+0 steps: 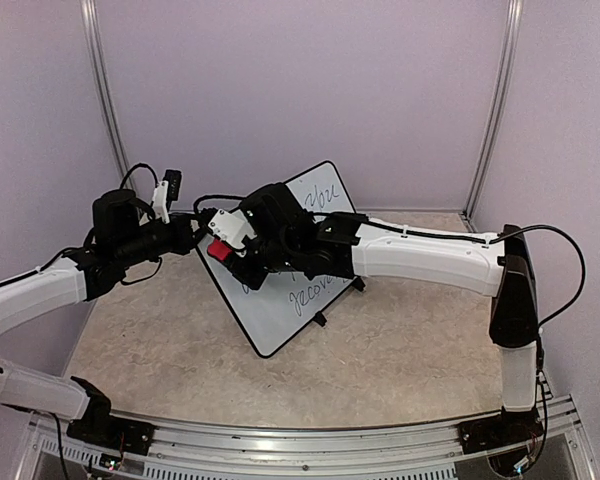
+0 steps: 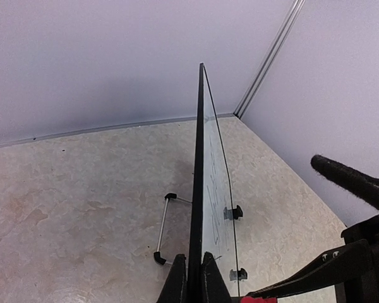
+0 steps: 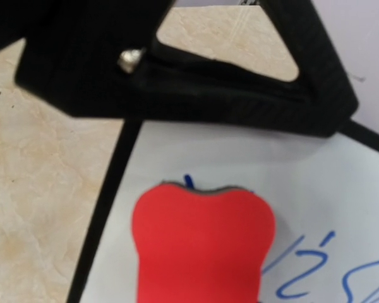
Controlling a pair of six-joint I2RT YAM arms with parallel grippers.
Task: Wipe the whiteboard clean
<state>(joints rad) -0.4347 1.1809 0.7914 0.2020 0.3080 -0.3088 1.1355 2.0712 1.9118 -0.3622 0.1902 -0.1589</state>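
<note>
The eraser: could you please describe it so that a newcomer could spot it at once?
Find the tilted whiteboard, centre of the top view. Near its left rim, the right hand holds a small eraser against it. It is the only bright red thing here.

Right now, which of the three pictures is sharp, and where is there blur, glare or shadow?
Top external view: even light, no glare, only weak shadows, the whiteboard sharp. Left wrist view: sharp along the board's edge, but its face is seen too steeply to be read. Right wrist view: the red eraser and the black part above it are very near and softly blurred.
</note>
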